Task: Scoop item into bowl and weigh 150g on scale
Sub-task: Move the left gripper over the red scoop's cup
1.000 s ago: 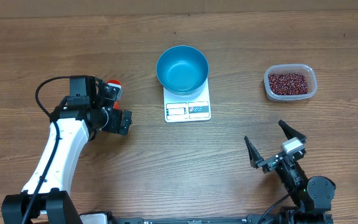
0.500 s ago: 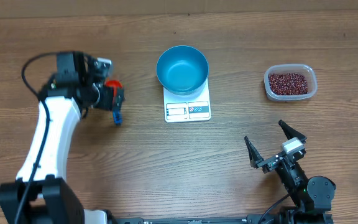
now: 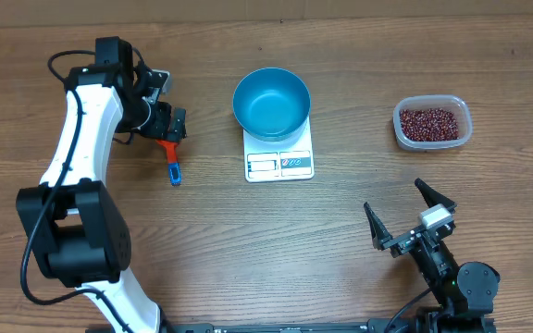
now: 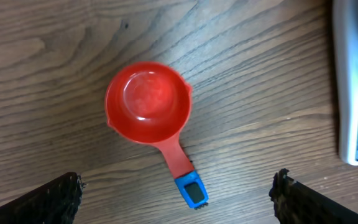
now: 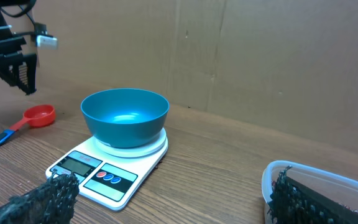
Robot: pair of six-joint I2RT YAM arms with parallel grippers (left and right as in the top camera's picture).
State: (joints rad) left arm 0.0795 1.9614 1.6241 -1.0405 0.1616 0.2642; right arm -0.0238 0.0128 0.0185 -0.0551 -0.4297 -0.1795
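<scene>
The blue bowl (image 3: 271,102) (image 5: 124,115) stands empty on the white scale (image 3: 279,163) (image 5: 98,177) at mid-table. The item, small dark red beans (image 3: 430,122), fills a clear tub at the right. A red scoop (image 4: 148,102) (image 5: 39,115) with a blue-tipped handle (image 3: 174,173) lies left of the scale. My left gripper (image 3: 165,116) (image 4: 176,200) hovers open above the scoop, one finger on each side of the handle end, touching nothing. My right gripper (image 3: 396,199) (image 5: 173,205) is open and empty near the front right, facing the scale and tub.
The clear plastic tub (image 3: 461,139) (image 5: 328,186) sits back right, close to my right gripper's right finger in the wrist view. The scale's edge (image 4: 356,93) lies right of the scoop. A cardboard wall backs the table.
My left arm swung away from the front toward the back of the table, and its gripper now sits over the scoop, whose handle has come into view. The right arm stayed still.
</scene>
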